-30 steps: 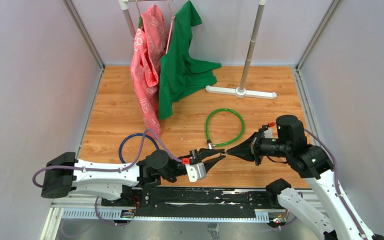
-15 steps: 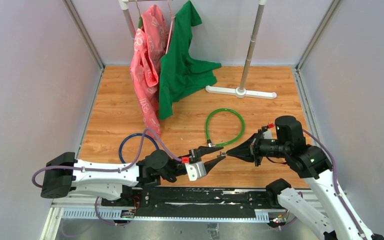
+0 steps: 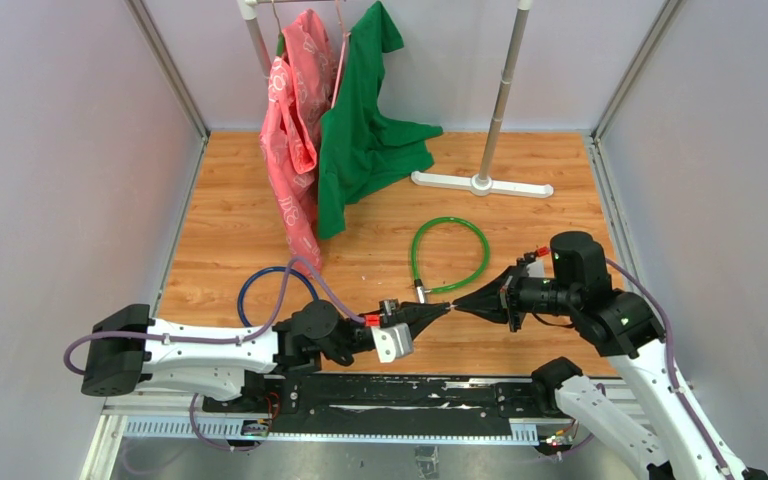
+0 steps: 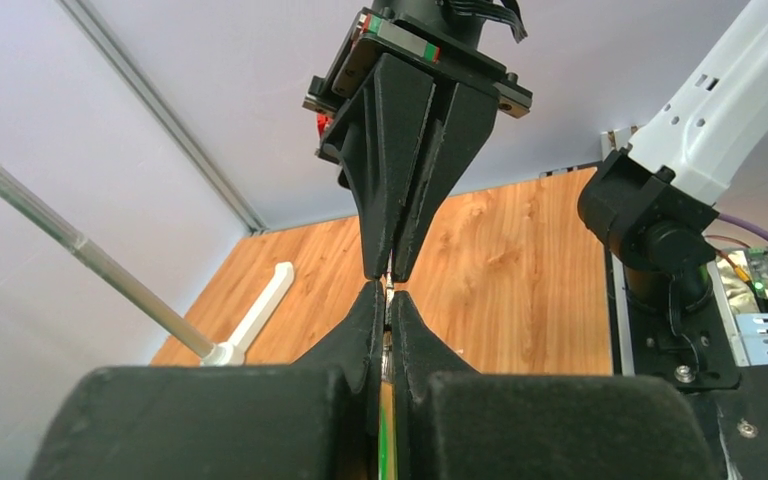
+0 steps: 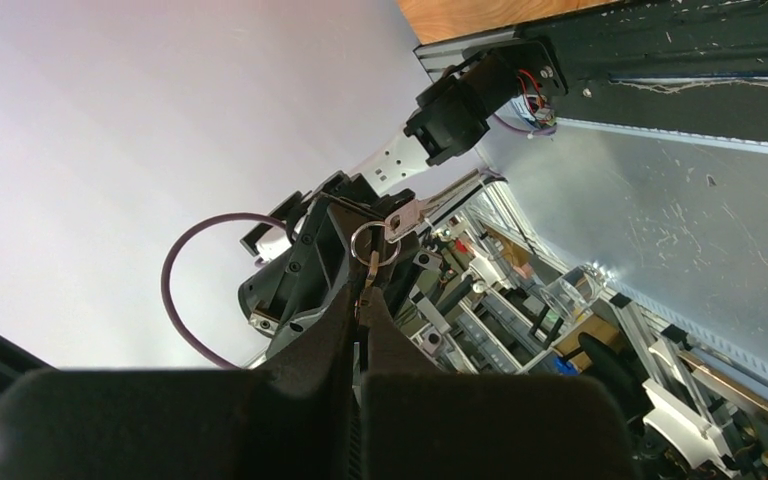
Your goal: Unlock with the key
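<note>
My left gripper [image 3: 443, 308] and right gripper [image 3: 458, 306] meet tip to tip just above the near edge of the wooden floor. A small metal key [image 4: 389, 289] sits between the two pairs of fingertips, and both pairs of jaws are closed on it. In the right wrist view my gripper [image 5: 362, 291] pinches the key, and its key ring [image 5: 373, 243] with a second key hangs past the tips. The green cable lock [image 3: 449, 255] lies looped on the floor just behind the grippers, with its metal lock end [image 3: 420, 292] near the left fingers.
A blue cable loop [image 3: 274, 290] lies on the floor at the left. A white garment rack base [image 3: 481, 184] stands at the back, with a pink garment [image 3: 293, 130] and a green garment [image 3: 365, 125] hanging to the floor. Grey walls enclose the sides.
My left gripper was open around the tip of the right gripper and has shut on the key. The right arm has stayed almost still.
</note>
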Controlling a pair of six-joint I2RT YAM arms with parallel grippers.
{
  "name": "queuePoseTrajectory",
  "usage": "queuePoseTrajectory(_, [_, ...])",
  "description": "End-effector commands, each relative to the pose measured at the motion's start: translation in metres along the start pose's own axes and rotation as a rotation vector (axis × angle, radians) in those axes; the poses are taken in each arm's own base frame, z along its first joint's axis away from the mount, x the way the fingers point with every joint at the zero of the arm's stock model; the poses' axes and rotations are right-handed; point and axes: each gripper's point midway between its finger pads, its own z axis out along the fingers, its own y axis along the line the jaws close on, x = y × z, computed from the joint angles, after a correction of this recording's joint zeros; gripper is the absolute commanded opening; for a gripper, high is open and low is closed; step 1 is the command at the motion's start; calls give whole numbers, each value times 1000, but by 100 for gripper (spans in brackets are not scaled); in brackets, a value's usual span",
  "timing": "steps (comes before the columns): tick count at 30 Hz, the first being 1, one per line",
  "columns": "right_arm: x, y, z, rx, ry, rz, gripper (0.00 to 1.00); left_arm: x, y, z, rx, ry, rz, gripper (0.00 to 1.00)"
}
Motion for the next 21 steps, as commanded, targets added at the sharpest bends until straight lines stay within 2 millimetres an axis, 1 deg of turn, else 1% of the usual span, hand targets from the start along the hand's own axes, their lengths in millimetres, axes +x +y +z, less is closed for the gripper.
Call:
queuePoseTrajectory(1, [6, -2, -3, -10, 16, 8, 0, -6, 7, 6, -33, 16, -40, 0])
queuePoseTrajectory(2, [5, -2, -3, -15, 7, 14, 0, -6, 8, 7, -34, 33, -54, 0])
queuePoseTrajectory(3, [2, -3, -3, -21, -10, 15, 8, -4, 8, 7, -32, 57, -65, 0])
queuePoseTrajectory(4, [-1, -3, -3, -32, -35, 9, 29, -5, 10, 8, -40, 71, -85, 0])
queuePoseTrajectory(5, [-3, -2, -4, -40, -48, 3, 41, -4, 12, 8, -49, 84, -94, 0])
queuePoseTrajectory(6, [-5, -1, -5, -53, -68, -6, 58, -6, 16, 8, -65, 91, -109, 0])
queuePoseTrajectory(7, [-7, -1, -6, -59, -86, -15, 71, -5, 18, 7, -79, 104, -125, 0])
queuePoseTrajectory(8, [-9, -1, -6, -65, -103, -25, 78, -5, 21, 5, -96, 112, -141, 0])
queuePoseTrajectory(11, [-17, 1, -7, -79, -155, -87, 82, -3, 27, 1, -136, 152, -196, 0])
queuePoseTrajectory(15, [-31, 2, -6, -55, -228, -235, 86, -1, 24, -9, -141, 192, -272, 0])
queuePoseTrajectory(17, [-43, -2, -5, -8, -291, -319, 87, -1, 28, -16, -172, 221, -332, 0])
queuePoseTrajectory(18, [-50, -4, -7, 18, -325, -362, 87, 4, 26, -21, -168, 257, -343, 0])
queuePoseTrajectory(19, [-58, -7, -8, 51, -361, -402, 88, 3, 27, -24, -173, 262, -362, 0])
queuePoseTrajectory(21, [-73, -9, -14, 114, -436, -494, 89, 9, 26, -34, -180, 315, -386, 0])
